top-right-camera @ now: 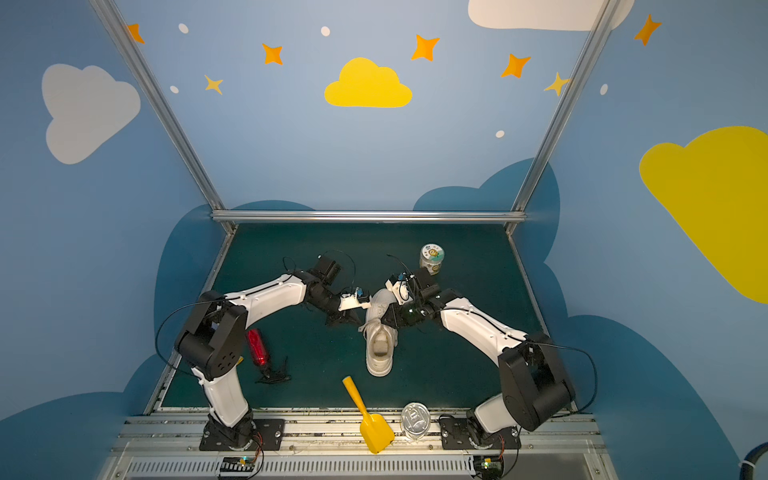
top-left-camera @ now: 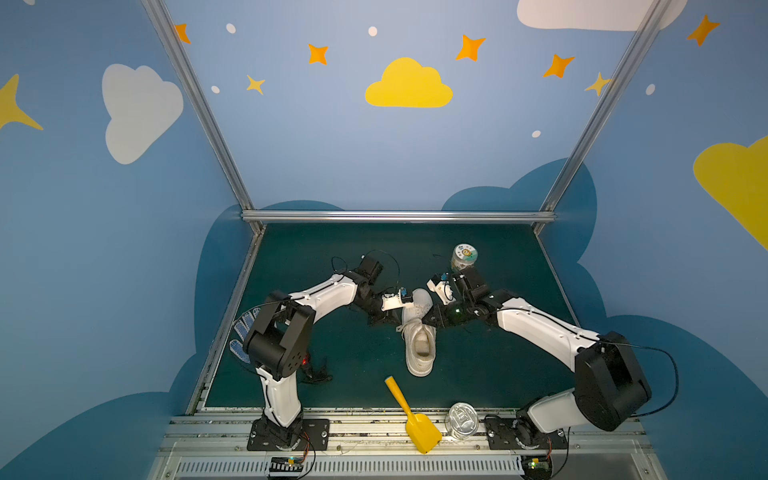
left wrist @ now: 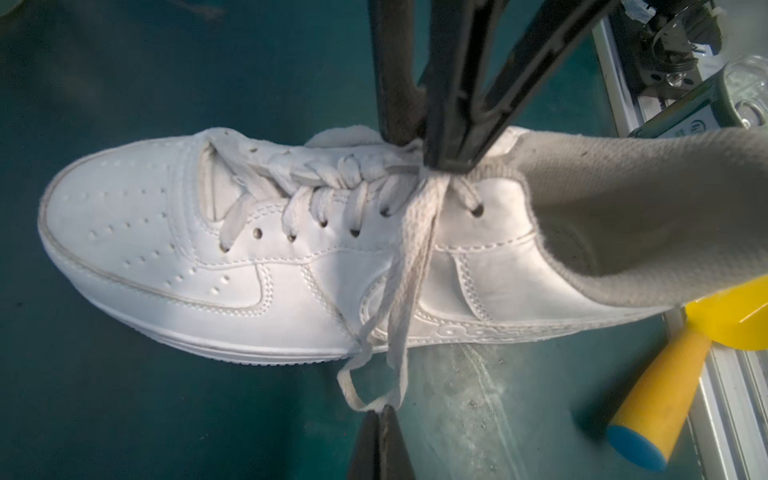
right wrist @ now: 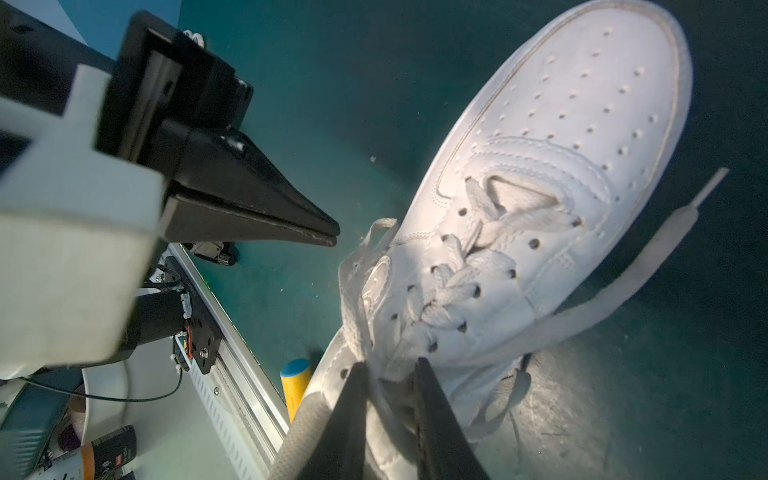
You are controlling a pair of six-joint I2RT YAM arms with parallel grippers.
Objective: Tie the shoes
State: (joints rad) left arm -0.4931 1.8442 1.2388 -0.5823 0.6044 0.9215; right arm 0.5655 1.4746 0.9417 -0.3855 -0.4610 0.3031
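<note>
White sneaker (top-left-camera: 419, 332), beige insole (top-left-camera: 422, 345), laces (left wrist: 411, 266) seemingly untied

- blue-dotted white work glove (top-left-camera: 243, 328): mostly hidden behind the left arm's black elbow (top-left-camera: 278, 336)
- red translucent bottle (top-left-camera: 306, 360): only a glint shows past that elbow in the top left view
- white low-top leather sneaker (left wrist: 291, 257): heel cut off in the left wrist view
- long flat white lace (right wrist: 648, 270): free end blurred

It was a robot test booth. Aluminium framing (top-left-camera: 397, 216) at twelve o'clock edged cartoon-cloud walls (top-left-camera: 409, 85) and a green mat (top-left-camera: 324, 257).
</note>
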